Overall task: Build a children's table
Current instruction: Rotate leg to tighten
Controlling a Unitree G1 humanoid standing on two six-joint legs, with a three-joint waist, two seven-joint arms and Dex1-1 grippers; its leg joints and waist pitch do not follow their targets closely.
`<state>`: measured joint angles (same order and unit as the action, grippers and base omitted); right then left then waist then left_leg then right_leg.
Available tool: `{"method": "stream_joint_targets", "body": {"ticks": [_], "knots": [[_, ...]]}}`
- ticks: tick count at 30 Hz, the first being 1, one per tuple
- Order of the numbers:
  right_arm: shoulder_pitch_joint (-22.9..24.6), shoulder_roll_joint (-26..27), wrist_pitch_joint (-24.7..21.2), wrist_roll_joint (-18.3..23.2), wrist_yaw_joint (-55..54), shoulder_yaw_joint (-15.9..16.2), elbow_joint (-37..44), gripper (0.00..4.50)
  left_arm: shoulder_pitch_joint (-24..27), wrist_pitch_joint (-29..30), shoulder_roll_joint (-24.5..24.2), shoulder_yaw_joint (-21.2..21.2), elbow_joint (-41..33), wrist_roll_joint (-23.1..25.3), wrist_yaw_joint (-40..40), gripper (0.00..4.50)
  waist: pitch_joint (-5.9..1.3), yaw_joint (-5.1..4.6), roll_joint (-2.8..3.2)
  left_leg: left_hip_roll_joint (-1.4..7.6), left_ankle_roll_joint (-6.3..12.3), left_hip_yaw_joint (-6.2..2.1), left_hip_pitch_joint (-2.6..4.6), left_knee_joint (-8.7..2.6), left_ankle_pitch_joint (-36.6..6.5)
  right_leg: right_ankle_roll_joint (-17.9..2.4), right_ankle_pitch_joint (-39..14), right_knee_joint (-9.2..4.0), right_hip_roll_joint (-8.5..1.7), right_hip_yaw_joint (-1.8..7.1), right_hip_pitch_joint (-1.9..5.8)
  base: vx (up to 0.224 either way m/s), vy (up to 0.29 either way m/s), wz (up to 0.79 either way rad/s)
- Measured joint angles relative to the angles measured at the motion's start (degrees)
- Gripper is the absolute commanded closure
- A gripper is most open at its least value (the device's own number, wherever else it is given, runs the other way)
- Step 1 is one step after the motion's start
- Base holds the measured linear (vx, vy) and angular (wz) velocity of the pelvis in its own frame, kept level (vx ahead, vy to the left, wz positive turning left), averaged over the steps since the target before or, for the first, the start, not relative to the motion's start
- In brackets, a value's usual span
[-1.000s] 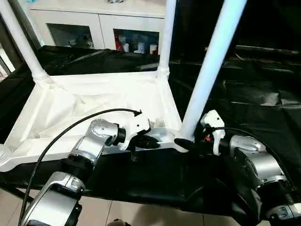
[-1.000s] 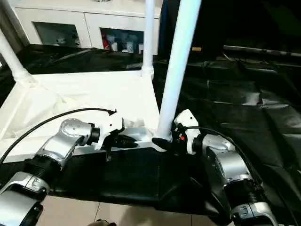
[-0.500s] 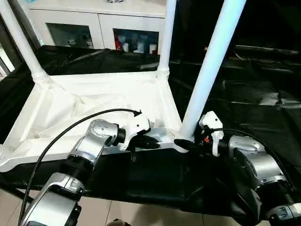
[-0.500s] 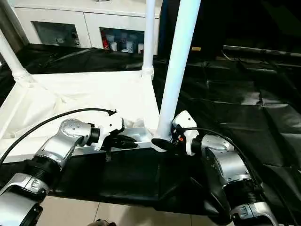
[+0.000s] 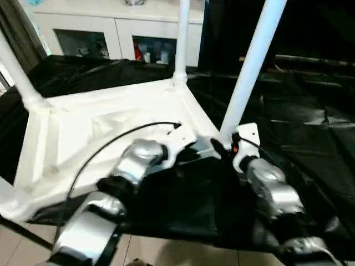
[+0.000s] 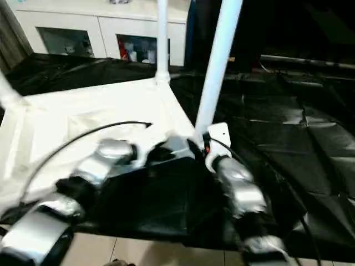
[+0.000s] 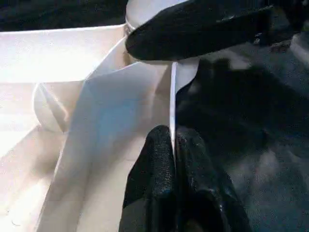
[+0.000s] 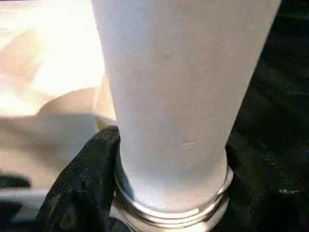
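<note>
Here, the left gripper (image 7: 173,159) is pinching the thin rim of the tabletop (image 5: 83,133), its two black fingers (image 7: 154,174) closed on the edge. Just beyond those tips, the left wrist view is showing the right gripper's black finger lying across the corner socket. The right gripper (image 5: 219,148) is clasping the base of the nearest leg (image 5: 249,66), one finger (image 8: 82,179) curving around the collar where the leg is entering the socket. The head views are showing more: the tabletop is lying underside-up on black sheeting (image 5: 299,111), with two further legs (image 5: 181,39) standing upright in far sockets, and a white cabinet (image 5: 111,27) behind.
</note>
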<state>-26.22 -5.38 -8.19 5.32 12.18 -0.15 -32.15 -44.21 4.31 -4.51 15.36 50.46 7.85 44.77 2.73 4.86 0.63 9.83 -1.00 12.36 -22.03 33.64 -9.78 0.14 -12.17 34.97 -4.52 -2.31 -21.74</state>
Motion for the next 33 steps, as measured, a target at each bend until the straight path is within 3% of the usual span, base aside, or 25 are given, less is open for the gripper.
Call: {"method": "stream_joint_targets", "body": {"ticks": [6,9,14,20,24,28,33], "knots": [[-1.62,1.76,1.28,-0.72,-4.45,-0.97,-2.53,1.72,-0.83,-0.76,0.99,-0.16,1.64,0.63,-1.94,4.5,-0.03,0.0,0.05,0.0,0.0,0.0,0.0,-0.08,0.0,0.02,-0.01,-0.01,-0.01,-0.04,-0.02,0.0,0.0,0.0],[-1.62,1.82,1.57,-0.2,-3.26,-1.8,-2.61,1.05,-0.83,-0.95,0.91,-0.16,1.64,0.65,-1.82,4.5,-0.03,-0.03,0.05,0.0,0.0,0.0,-0.01,-0.07,0.0,0.02,0.0,-0.01,-0.01,-0.03,-0.02,0.0,0.0,0.0],[-1.6,-0.44,2.14,0.15,2.2,-1.48,-2.81,0.8,-0.75,-1.82,0.0,-0.16,1.64,0.63,-0.77,4.5,-0.01,-0.08,0.05,0.02,0.0,0.0,-0.04,-0.1,0.0,0.02,0.0,0.0,0.0,-0.05,-0.08,0.0,0.0,0.0],[0.2,-8.97,-0.37,1.1,18.0,3.0,1.96,0.8,0.98,-2.25,-3.43,-0.41,-1.24,-1.14,6.45,4.5,0.03,-0.03,0.14,0.05,-0.01,0.0,-0.08,-0.29,0.0,0.08,-0.05,-0.01,0.04,-0.11,-0.18,0.0,0.0,0.0],[3.26,-16.24,-2.04,1.89,31.83,7.6,8.7,0.8,4.25,-3.13,-8.36,0.67,-6.67,-3.76,18.27,4.5,0.06,0.29,0.16,0.08,-0.01,0.0,-0.1,-0.45,0.0,0.14,-0.16,-0.02,0.06,-0.17,-0.22,0.0,0.0,0.0],[4.4,-20.08,-3.73,3.11,40.35,10.15,12.34,0.8,6.04,-2.54,-11.33,1.65,-10.31,-4.8,24.49,4.5,0.14,0.47,0.05,0.08,0.03,0.01,-0.25,-0.32,-0.04,0.13,-0.16,-0.1,0.05,-0.17,-0.23,0.0,0.0,0.0],[4.55,-20.21,-4.18,3.13,41.92,10.62,12.95,0.8,7.05,-1.72,-12.02,1.7,-12.03,-5.28,25.39,4.5,0.19,0.24,-0.03,0.09,0.02,0.01,-0.22,-0.26,-0.03,0.11,-0.15,-0.03,0.05,-0.17,-0.23,0.0,0.0,0.0]]}}
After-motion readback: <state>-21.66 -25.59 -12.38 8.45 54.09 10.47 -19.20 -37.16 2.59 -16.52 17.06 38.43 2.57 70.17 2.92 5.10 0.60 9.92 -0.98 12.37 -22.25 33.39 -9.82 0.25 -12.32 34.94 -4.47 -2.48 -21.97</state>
